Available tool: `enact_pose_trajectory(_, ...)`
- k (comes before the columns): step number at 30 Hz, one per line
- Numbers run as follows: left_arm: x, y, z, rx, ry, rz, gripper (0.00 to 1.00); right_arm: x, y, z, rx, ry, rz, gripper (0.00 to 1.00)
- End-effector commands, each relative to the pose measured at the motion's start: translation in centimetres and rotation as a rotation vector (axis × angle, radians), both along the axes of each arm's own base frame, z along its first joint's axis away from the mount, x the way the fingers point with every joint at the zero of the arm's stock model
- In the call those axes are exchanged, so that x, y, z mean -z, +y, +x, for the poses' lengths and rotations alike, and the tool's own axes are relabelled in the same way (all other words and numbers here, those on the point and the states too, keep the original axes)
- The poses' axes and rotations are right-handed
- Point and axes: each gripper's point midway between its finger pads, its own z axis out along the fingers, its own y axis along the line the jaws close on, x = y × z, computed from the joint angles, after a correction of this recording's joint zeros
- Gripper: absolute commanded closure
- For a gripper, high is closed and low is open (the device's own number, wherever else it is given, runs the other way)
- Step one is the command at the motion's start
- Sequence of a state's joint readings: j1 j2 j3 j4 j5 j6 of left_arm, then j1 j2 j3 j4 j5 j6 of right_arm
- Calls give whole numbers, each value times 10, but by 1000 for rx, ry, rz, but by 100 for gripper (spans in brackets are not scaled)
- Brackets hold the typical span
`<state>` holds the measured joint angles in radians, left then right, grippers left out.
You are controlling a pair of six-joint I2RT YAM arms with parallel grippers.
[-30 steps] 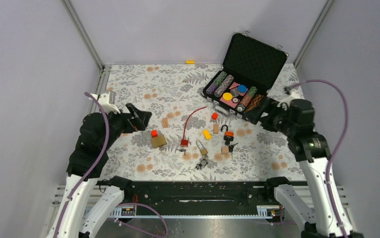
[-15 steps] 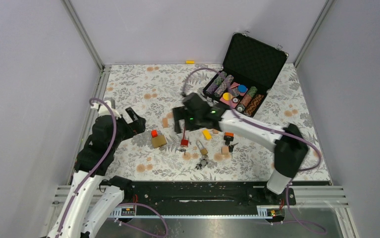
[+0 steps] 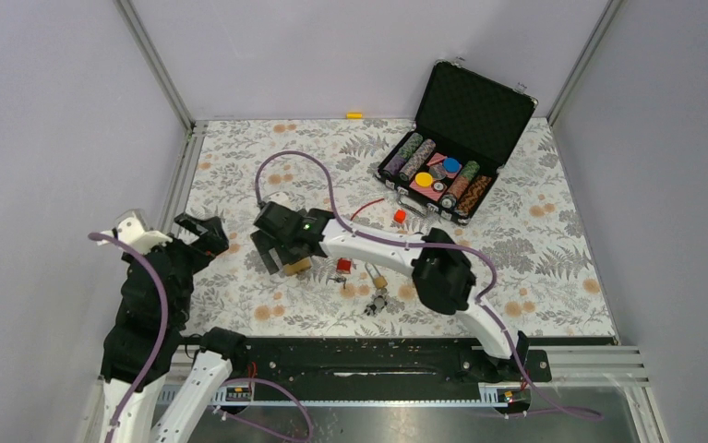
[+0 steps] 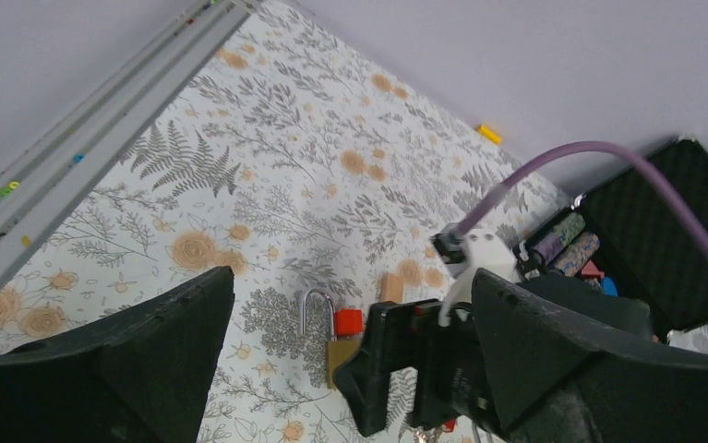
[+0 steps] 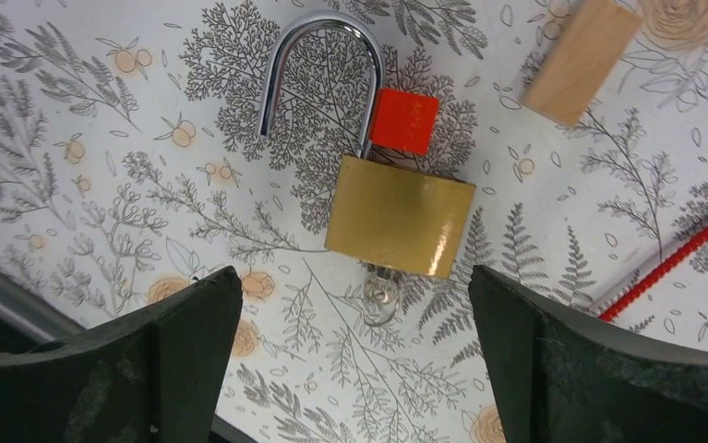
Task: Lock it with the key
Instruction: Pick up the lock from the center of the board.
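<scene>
1. the padlock lies flat on the flowered table, toward 8 o'clock of the table's middle in the top view; its shackle stands open with one leg free, and a key sits in the bottom end.
2. the right gripper hangs directly over it, fingers wide apart and holding nothing; in the wrist view the brass body lies between them, one finger at 9 o'clock and the other at 3 o'clock.
3. the lock's long axis runs from the shackle near 12 o'clock to the key near 6 o'clock, so it crosses the line between the fingers; a red block sits just beside the shackle.
4. the left gripper is also spread wide and empty, well apart at the lock's 9 o'clock; the right arm is plainly nearer, so i judge it best placed to take the lock or key.
</scene>
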<state>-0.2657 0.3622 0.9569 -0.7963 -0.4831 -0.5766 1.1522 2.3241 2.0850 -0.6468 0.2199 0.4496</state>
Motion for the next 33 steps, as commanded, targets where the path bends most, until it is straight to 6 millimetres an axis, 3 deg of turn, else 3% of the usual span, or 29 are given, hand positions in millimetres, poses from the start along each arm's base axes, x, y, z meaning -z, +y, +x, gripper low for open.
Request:
enact_pose_trajectory(1, -21, 16, -13, -72, -69, -2, 1, 9, -5, 6, 6, -34, -111, 1)
enact_pose_trajectory(13, -16, 15, -12, -62, -51, 10, 1, 51, -9, 7, 35, -9, -192, 1)
enact_pose_trajectory(19, -13, 13, -10, -57, -40, 12, 1, 58, -8, 5, 64, 11, -187, 15)
enact_pose_trajectory(28, -12, 12, -9, -49, -35, 12, 1, 73, -9, 6, 116, 53, -181, 7)
enact_pose_trajectory(31, -12, 11, -9, -46, -34, 10, 1, 80, -11, 8, 152, 72, -176, 13)
enact_pose_trajectory(33, -10, 11, -8, -45, -29, 12, 1, 82, -14, 9, 173, 77, -177, 23)
